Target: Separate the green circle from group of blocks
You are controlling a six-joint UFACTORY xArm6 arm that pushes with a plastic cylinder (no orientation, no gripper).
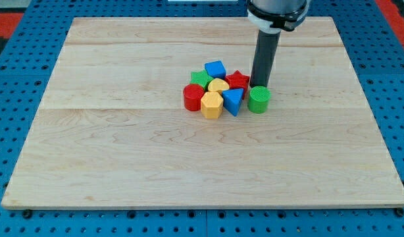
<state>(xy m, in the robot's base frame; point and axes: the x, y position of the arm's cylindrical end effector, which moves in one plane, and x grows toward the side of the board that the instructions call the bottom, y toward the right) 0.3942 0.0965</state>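
Observation:
The green circle (259,99) stands on the wooden board (123,151), at the right edge of a cluster of blocks near the board's middle. A narrow gap shows between it and the blue triangle (233,101). My tip (259,85) is right behind the green circle, at its top edge, touching or nearly touching it. The cluster holds a red star (238,80), a blue cube (216,68), a green star (201,78), a yellow heart (218,85), a red cylinder (193,97) and a yellow hexagon (212,105).
The board lies on a blue pegboard surface (18,131). The arm's dark body (276,10) hangs over the board's top edge, right of centre.

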